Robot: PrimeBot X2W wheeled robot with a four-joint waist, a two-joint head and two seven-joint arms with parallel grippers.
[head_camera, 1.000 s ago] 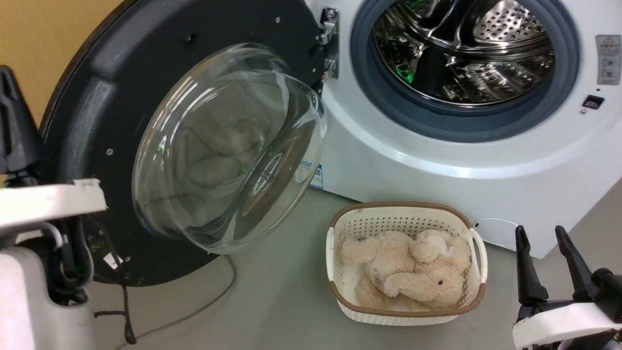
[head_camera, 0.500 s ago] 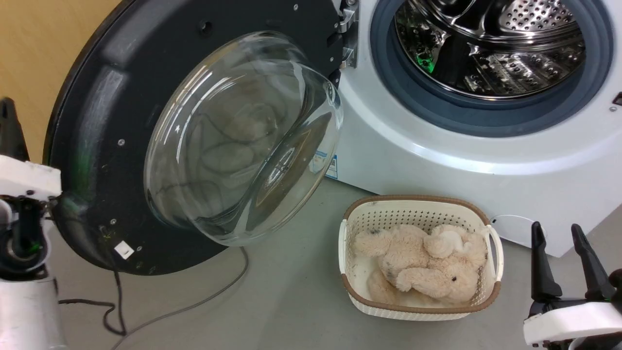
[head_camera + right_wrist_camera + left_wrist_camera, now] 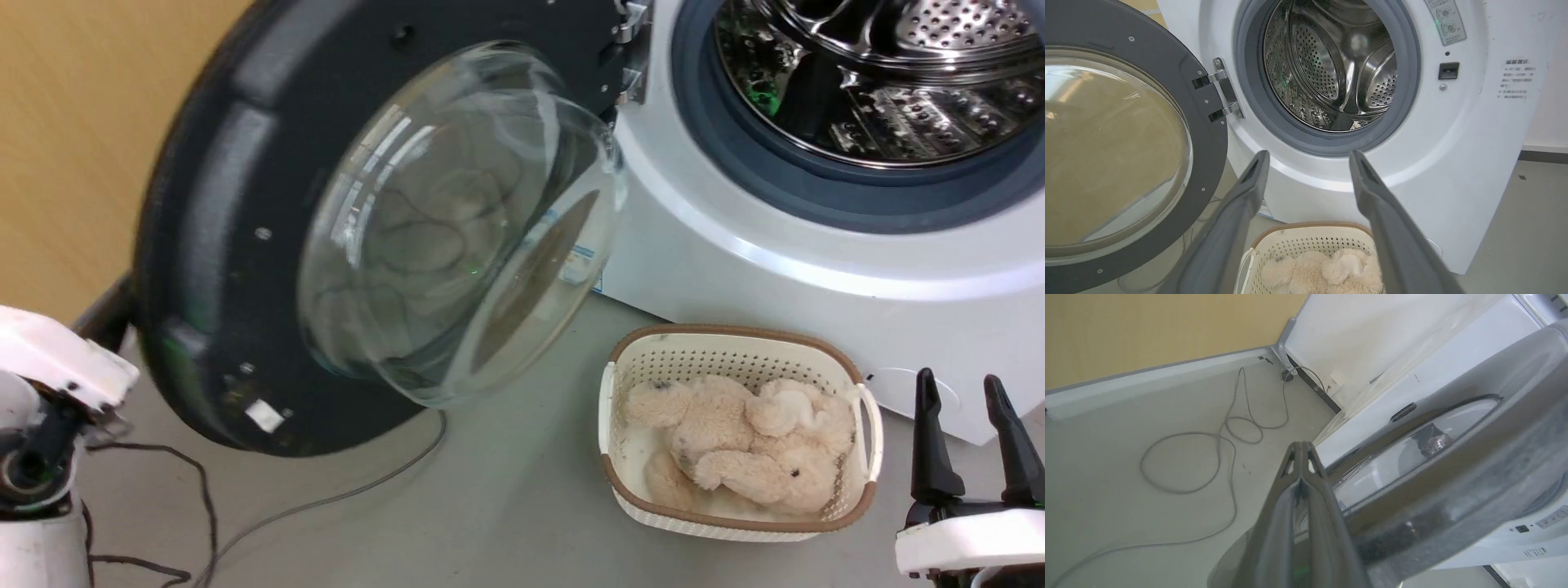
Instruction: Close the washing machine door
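Observation:
The white washing machine (image 3: pixel 775 269) (image 3: pixel 1453 163) stands with its grey-gasketed opening and steel drum (image 3: pixel 882 82) (image 3: pixel 1335 65) uncovered. Its round black door (image 3: pixel 245 204) (image 3: pixel 1208 134) hangs wide open on the left hinge (image 3: pixel 629 49), the glass bowl (image 3: pixel 457 220) bulging toward me. My left wrist (image 3: pixel 49 376) sits at the door's lower left edge. In the left wrist view my left gripper (image 3: pixel 1300 447) is shut on nothing, close beside the door's outer face (image 3: pixel 1453 465); contact is unclear. My right gripper (image 3: pixel 971 392) (image 3: pixel 1308 157) is open, low at the right, facing the machine.
A cream basket (image 3: pixel 735 333) holding a beige plush toy (image 3: pixel 735 441) stands on the grey floor in front of the machine, left of my right gripper. A grey cable (image 3: pixel 326 506) (image 3: pixel 1224 441) loops over the floor under and behind the door. A wooden wall (image 3: pixel 73 122) is on the left.
The head camera has turned, so the whole scene sits further right. My left arm has slid lower and behind the door's edge; its dark finger still shows in the head view. The right gripper stays open.

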